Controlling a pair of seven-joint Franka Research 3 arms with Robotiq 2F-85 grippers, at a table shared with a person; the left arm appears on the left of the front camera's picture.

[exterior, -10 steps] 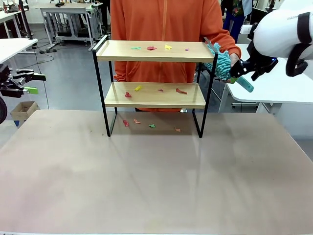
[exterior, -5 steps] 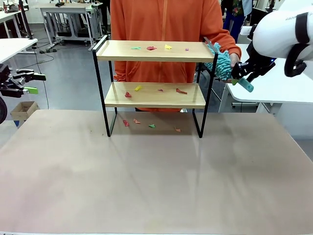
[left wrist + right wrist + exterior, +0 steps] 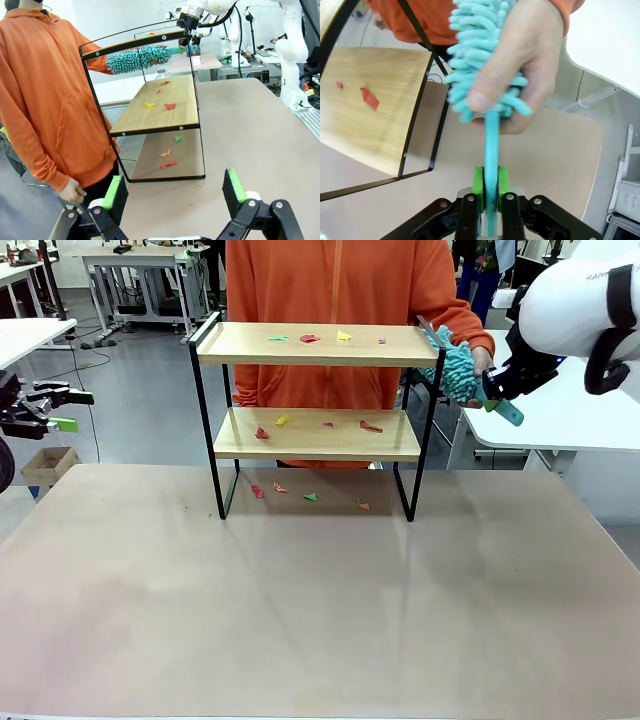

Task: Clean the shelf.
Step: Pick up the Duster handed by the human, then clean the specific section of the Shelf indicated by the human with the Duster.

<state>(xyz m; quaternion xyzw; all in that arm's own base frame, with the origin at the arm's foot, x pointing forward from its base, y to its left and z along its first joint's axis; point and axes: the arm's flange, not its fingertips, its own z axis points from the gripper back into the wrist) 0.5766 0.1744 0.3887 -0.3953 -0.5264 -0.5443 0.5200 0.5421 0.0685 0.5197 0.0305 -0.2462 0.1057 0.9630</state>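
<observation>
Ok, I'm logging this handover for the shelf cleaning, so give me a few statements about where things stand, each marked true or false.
1. The right gripper is shut on the handle of the teal duster. True.
2. The person's hand is off the duster. False: it grips the duster's fluffy head.
3. The left gripper is open and holds nothing. True.
4. The top board of the shelf is free of paper scraps. False: several lie on it, on the lower board and on the table beneath.
</observation>
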